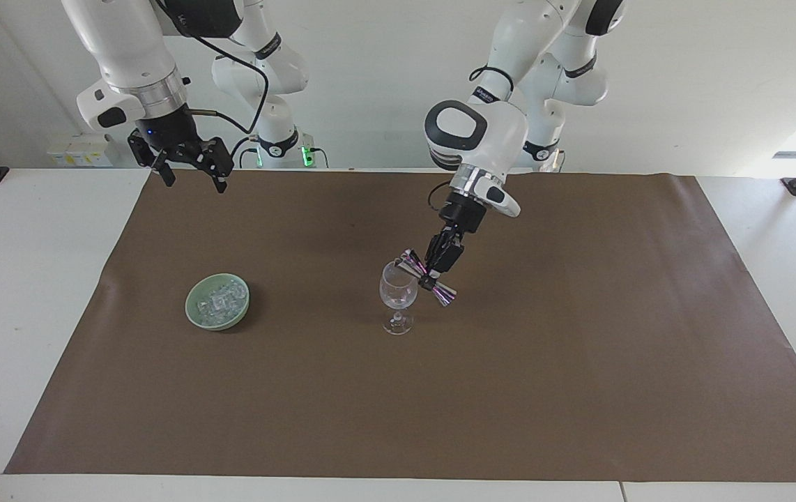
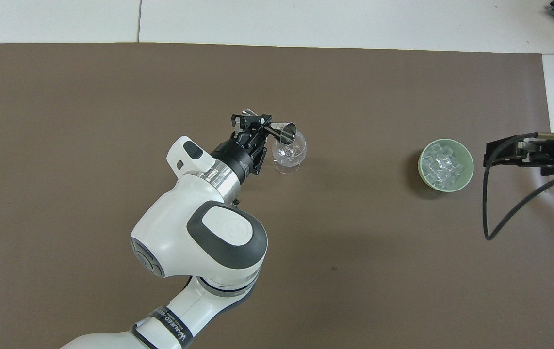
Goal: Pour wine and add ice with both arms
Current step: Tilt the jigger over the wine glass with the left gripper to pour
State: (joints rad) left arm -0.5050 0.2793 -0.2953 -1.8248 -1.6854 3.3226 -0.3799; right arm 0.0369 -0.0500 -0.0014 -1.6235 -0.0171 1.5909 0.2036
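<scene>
a: look at the left gripper (image 1: 431, 280) first. it's clamped round the waist of a shiny double-ended jigger (image 1: 428, 278), right over the middle of the brown mat (image 1: 579, 335).

b: tipped, isn't it?

a: yes, tilted hard. one cup of the jigger sits at the rim of the wine glass (image 1: 398, 293), mouth turned up; the other cup sticks out lower, away from the glass toward the left arm's end. whether metal touches glass, i can't tell.

b: anything in the glass?

a: it looks clear from here. it stands upright on its foot on the mat. from overhead the jigger (image 2: 284, 131) covers the farther part of the glass's (image 2: 289, 154) rim.

b: and the ice?

a: the ice (image 1: 220, 300) is heaped in a pale green dish (image 1: 196, 314), on the mat toward the right arm's end, well apart from the glass and about as far from the robots as the glass.

b: the other arm?

a: the right gripper (image 1: 191, 177) waits up in the air toward the mat's right-arm end, fingers spread apart, holding nothing. it's well apart from the dish. overhead, the right gripper (image 2: 505, 157) shows just beside the dish (image 2: 468, 167) with ice (image 2: 442, 165).
</scene>
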